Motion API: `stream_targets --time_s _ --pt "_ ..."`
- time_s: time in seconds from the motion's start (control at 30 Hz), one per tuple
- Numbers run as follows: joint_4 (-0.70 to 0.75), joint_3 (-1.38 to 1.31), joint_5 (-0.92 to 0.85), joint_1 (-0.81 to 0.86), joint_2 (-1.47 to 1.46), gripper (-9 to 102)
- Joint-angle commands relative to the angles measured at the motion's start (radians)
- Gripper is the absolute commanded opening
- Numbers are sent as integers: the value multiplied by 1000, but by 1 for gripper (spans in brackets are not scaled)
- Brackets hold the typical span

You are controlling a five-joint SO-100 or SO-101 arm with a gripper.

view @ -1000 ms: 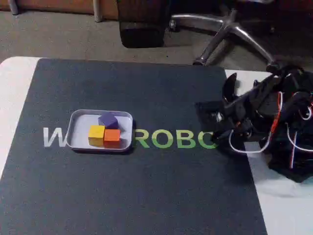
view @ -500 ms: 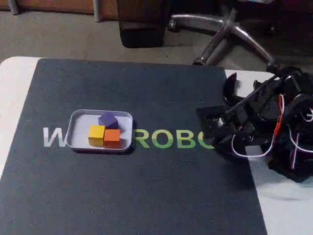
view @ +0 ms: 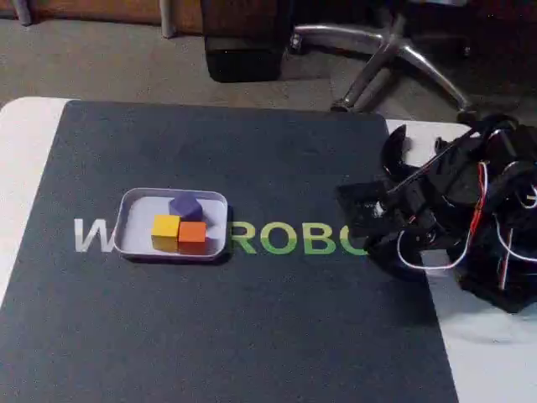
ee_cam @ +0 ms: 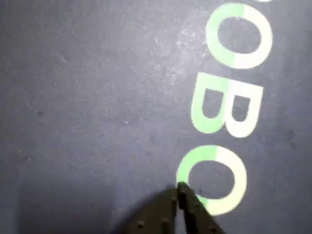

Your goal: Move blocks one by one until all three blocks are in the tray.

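Observation:
In the fixed view the pale tray (view: 132, 235) lies on the dark mat left of centre. All three blocks rest inside it: yellow block (view: 165, 231) at front left, orange block (view: 192, 234) beside it on the right, purple block (view: 185, 206) behind them. The black arm is folded at the right side, its gripper (view: 357, 210) low over the mat and far right of the tray. The wrist view shows the gripper (ee_cam: 178, 189) shut, its two fingertips pressed together with nothing between them, just above the green letter "O" on the mat.
The dark mat (view: 235, 319) with green and white lettering covers most of the white table (view: 21, 151). An office chair base (view: 394, 50) stands on the floor behind the table. The arm's base with loose wires (view: 495, 243) occupies the right edge.
The arm has barely moved. The tray and the blocks have not moved.

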Motion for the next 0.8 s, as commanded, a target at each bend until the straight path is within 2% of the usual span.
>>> stream_targets --time_s 0.0,0.77 --pt "11 -3 3 -3 2 -8" --pt "11 -3 5 5 2 -8"
